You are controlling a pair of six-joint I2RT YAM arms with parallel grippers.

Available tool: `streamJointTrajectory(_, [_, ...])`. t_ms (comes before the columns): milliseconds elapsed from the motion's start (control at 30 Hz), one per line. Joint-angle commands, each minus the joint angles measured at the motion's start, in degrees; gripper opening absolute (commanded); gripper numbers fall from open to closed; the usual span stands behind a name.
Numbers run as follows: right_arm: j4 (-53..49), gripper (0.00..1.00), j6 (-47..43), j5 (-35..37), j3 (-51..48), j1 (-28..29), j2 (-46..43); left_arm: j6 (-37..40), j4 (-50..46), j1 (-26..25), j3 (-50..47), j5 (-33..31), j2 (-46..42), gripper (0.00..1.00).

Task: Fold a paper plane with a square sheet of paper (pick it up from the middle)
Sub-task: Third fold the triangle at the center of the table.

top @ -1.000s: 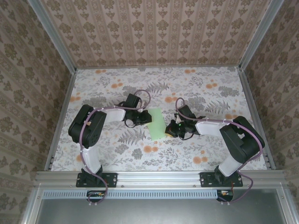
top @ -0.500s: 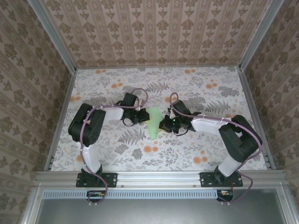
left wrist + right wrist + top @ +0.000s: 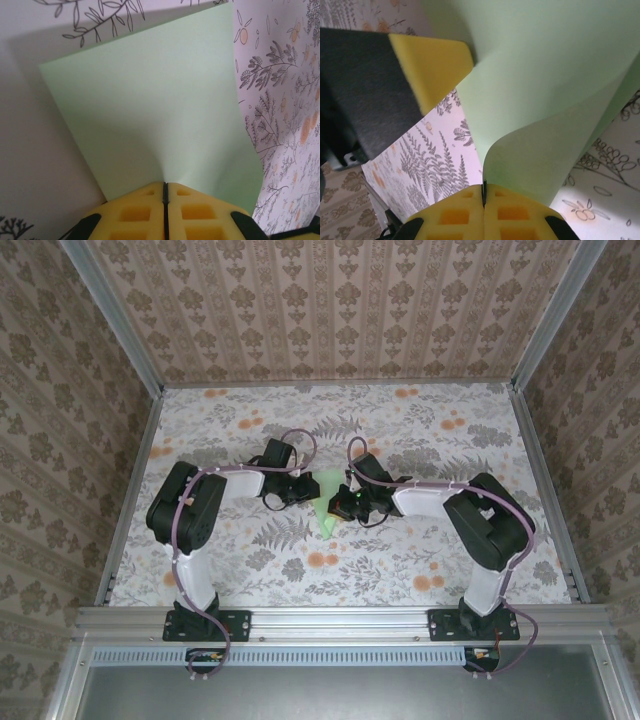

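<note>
Both clenched on square sheet of paper, left gripper steady, right gripper shifted leftward

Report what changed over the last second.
The right pincer, shut on the square sheet of paper, swung left toward the left pincer, bowing the once-flat sheet into a narrower curve. The left pincer kept its place, shut on the sheet.

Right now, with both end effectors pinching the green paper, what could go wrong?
The paper curves loosely between them, so pushing closer could crease it crookedly.
The left end effector and right end effector each pinch only an edge, so the paper might slip.
They sit close together and could bump.
</note>
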Motion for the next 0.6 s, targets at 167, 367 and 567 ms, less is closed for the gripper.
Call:
streamJointTrajectory(167, [2.93, 0.05, 3.06, 3.34, 1.48, 0.37, 2.88, 1.18, -2.72, -0.16, 0.57, -0.41, 1.8, 0.09])
streamJointTrajectory(367, [2.71, 0.05, 2.64, 3.19, 2.36, 0.38, 3.72, 1.11, -2.75, -0.17, 0.58, -0.35, 1.84, 0.09])
streamJointTrajectory(567, [2.18, 0.05, 2.03, 3.19, 2.71, 0.43, 4.06, 1.09, -2.67, -0.16, 0.43, -0.24, 1.69, 0.09])
